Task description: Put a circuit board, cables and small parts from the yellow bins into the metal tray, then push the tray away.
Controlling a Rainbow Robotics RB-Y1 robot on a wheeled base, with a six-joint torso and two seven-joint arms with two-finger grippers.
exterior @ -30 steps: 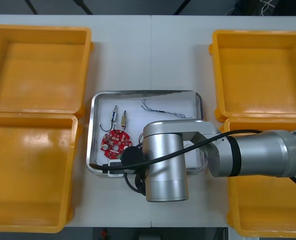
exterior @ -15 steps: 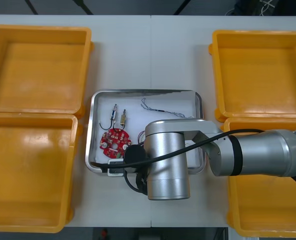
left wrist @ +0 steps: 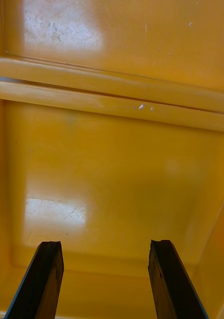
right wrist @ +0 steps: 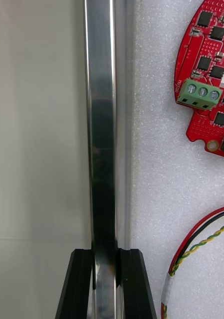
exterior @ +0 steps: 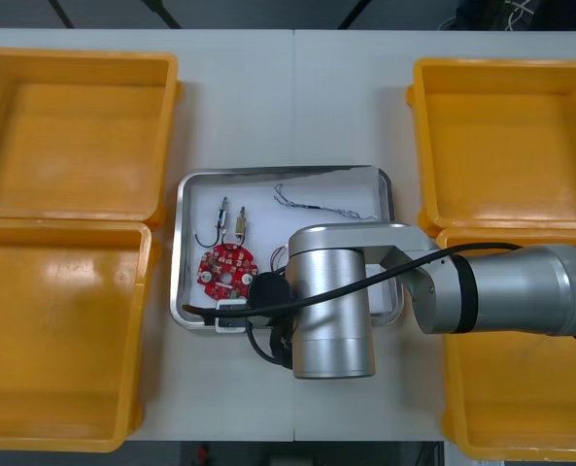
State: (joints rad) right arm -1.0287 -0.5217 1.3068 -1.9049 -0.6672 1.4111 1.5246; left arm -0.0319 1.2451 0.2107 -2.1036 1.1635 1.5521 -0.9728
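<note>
The right gripper (right wrist: 106, 255) pinches the metal tray (right wrist: 102, 124) by its near rim, close to its middle. Inside the tray lie a red circuit board (exterior: 226, 271), cables (exterior: 317, 206) and small metal parts (exterior: 231, 221). Left of the tray, the left gripper (left wrist: 106, 245) hangs spread over a yellow bin (left wrist: 117, 169).

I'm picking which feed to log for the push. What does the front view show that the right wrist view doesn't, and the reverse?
Front view only: four yellow bins, plus the twisted blue and white cable and small metal parts in the metal tray. Right wrist view only: the right hand shut on the tray's rim, and a green terminal block. Both: the tray and the red circuit board.
</note>
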